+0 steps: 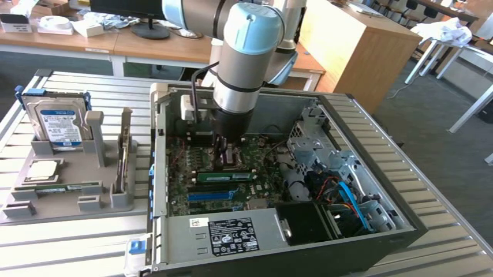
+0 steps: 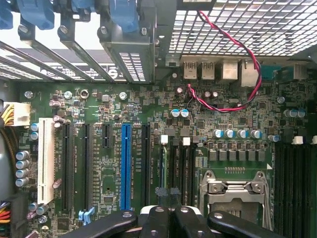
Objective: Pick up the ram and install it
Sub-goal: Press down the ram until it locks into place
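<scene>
Ribbed metal slats form the table (image 1: 85, 242), which carries a grey moulded tray (image 1: 54, 208) and an open steel computer case (image 1: 370, 173) with perforated walls. Inside the case lies a dark green motherboard (image 2: 99, 99), crowded with long black slots, one blue slot (image 2: 126, 166) and a twisted red-and-black wire (image 2: 233, 49). The ram (image 1: 223, 176) – a thin green stick – stands on edge in a slot beside the blue one, seen in the wrist view as a narrow line below a white clip. The black fingers (image 2: 156, 223) are pressed together, their tips directly over the stick's upper edge – contact cannot be judged.
</scene>
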Action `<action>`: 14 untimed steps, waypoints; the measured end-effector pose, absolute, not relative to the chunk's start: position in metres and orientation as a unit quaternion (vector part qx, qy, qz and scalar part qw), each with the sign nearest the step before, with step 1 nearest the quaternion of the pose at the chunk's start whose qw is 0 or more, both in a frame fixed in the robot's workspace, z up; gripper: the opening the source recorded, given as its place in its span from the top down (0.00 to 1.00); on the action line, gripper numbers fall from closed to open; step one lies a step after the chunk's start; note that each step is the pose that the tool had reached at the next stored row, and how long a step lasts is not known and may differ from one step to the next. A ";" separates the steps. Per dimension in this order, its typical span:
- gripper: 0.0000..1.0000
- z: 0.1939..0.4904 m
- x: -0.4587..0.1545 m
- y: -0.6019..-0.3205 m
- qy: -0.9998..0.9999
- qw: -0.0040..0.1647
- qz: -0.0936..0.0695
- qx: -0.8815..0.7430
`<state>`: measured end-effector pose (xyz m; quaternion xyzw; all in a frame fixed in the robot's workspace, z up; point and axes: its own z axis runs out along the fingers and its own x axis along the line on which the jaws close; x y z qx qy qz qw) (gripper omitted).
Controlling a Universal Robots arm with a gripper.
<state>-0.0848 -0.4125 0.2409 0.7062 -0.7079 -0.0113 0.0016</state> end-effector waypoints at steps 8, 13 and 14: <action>0.90 0.238 -0.085 -0.412 -0.708 0.002 -0.011 0.706; 0.90 0.238 -0.085 -0.412 -0.708 0.001 -0.011 0.706; 0.90 0.238 -0.086 -0.412 -0.708 0.001 -0.011 0.706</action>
